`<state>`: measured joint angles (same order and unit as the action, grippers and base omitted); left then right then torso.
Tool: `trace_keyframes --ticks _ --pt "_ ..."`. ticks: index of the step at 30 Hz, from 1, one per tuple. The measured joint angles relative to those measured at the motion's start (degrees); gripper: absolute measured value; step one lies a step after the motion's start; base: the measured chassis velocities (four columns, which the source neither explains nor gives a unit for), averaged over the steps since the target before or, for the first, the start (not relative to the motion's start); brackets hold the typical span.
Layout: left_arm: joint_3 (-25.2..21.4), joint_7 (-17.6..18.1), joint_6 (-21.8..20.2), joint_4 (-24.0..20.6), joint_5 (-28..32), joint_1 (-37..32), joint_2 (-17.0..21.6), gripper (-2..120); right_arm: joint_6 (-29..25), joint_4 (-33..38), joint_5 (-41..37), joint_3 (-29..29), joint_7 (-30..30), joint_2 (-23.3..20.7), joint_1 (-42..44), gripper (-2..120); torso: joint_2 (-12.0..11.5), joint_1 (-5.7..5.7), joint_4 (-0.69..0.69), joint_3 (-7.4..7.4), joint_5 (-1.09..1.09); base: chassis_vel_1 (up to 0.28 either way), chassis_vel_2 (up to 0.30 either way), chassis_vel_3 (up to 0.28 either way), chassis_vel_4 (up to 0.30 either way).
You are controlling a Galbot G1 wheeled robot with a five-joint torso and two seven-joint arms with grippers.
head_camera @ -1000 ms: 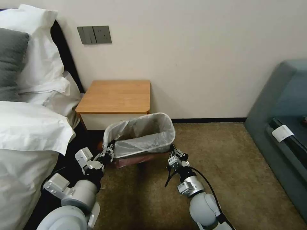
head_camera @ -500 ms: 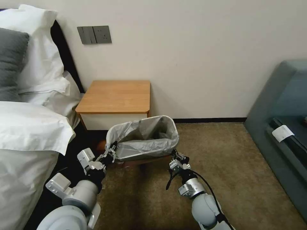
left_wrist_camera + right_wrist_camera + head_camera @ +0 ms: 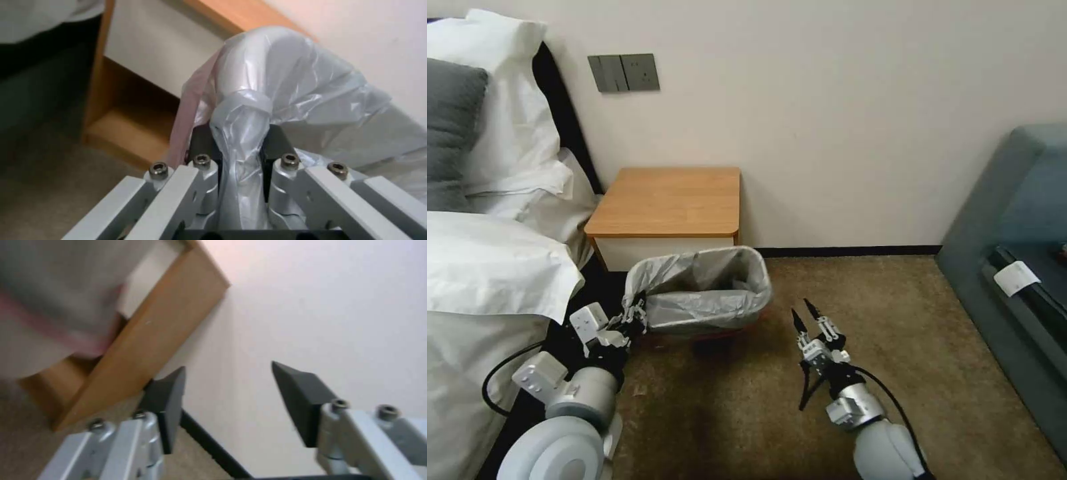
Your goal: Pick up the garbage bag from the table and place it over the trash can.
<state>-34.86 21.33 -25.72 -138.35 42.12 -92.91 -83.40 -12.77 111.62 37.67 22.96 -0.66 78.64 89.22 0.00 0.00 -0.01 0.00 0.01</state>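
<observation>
One garbage bag [image 3: 704, 293], grey and crinkled, is draped over one trash can on the carpet [image 3: 840, 280], directly in front of one wooden nightstand [image 3: 670, 200]. The bag's mouth is open and lines the inside of the can; a strip of its pinkish-red band shows low along the near side. What lies inside the bag cannot be made out.

The left gripper [image 3: 635, 315] is at the bag's left near corner. The left wrist view gives the detail the head view lacks: a twisted fold of the grey plastic [image 3: 242, 140] runs between the two dark pads [image 3: 202, 141], which are pinched tight on it, and the pink band [image 3: 189, 110] hangs just beside that gripper, with the nightstand's white drawer front [image 3: 151, 56] and low shelf beyond.

The right gripper [image 3: 808, 315] is off to the right of the bag, apart from it and touching nothing, its two black fingertips spread. In the right wrist view those fingers [image 3: 166, 396] frame bare wall [image 3: 320, 306], with the nightstand's edge [image 3: 151, 336] and a blurred patch of the bag beside them.
</observation>
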Motion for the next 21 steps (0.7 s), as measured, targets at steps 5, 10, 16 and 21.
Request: trace_keyframes --ticks 5,10,16,21 --pt "1.8 -2.3 1.7 1.7 -8.1 -0.9 1.0 11 0.8 6.3 -9.5 -0.2 -0.3 -1.8 -0.5 75 0.0 0.00 0.01 0.00 0.00 0.000 0.000 0.000 0.000" --pt "4.1 -3.8 3.0 2.2 -12.1 -1.7 2.3 11 4.3 14.3 -21.7 -3.4 3.5 -6.9 -3.3 84 0.0 0.00 0.00 0.00 -0.01 0.000 0.000 0.000 0.000" --pt "5.9 -4.7 3.2 2.2 -14.7 -2.2 2.7 11 14.7 20.7 -33.4 -8.6 7.3 -16.5 -10.1 64 0.0 0.00 0.00 0.00 0.01 0.000 0.000 0.000 0.000" --pt "7.2 -8.0 4.0 3.1 -25.0 -3.1 3.5 11 25.7 22.2 -45.7 -13.6 10.0 -28.3 -20.0 41 0.0 0.00 0.02 0.01 0.00 0.000 0.000 0.000 0.000"
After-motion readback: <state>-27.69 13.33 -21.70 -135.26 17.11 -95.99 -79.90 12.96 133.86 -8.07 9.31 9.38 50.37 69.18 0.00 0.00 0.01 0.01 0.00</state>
